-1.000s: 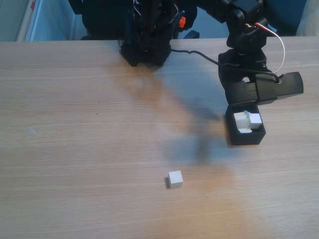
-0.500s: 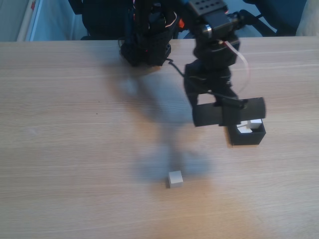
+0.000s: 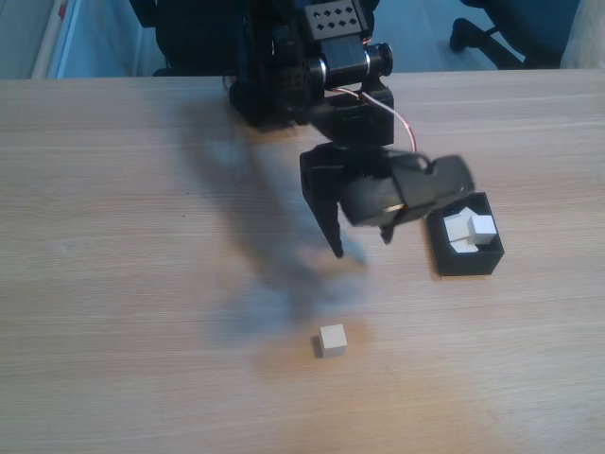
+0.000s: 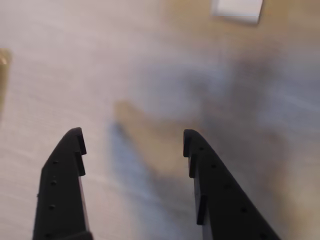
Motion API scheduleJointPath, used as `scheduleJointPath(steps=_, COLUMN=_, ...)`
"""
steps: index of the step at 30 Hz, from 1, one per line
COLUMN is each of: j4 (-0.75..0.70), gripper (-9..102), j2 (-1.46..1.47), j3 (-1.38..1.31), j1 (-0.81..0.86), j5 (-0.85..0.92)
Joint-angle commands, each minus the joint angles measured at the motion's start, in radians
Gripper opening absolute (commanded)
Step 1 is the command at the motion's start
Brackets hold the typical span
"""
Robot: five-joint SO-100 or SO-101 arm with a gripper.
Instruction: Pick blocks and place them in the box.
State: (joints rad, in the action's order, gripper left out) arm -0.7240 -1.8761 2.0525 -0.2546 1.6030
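Now mid-transit between box (image 3: pixel 465 257) and last loose block (image 3: pixel 332 340). Gripper (image 3: pixel 361 248) spread wide and empty, hanging over bare table (image 3: pixel 113 284) up-left of box; in wrist view gripper (image 4: pixel 132 142) fingers well apart with nothing between (picture blurred). Loose block alone on table toward near edge in fixed view, well apart from box; same block (image 4: pixel 237 9) at top edge of wrist view, ahead of fingertips. Stacked blocks (image 3: pixel 468 230) inside box, at least three, exact count unclear. Step in hand, judged: reach for remaining cube. Next move calls for travel forward and down, fingers either side of cube, then closing. No brand, label or readable writing anywhere.
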Motion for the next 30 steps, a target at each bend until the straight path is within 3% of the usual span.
scheduleJointPath(steps=1, j4=0.124, gripper=21, j2=0.015, j3=-0.003, j1=0.02, j5=0.012)
scheduleJointPath(steps=13, j4=0.423, gripper=21, j2=0.192, j3=0.012, j1=0.118, j5=-0.009)
scheduleJointPath(steps=30, j4=0.586, gripper=21, j2=0.333, j3=-0.04, j1=0.144, j5=-0.031)
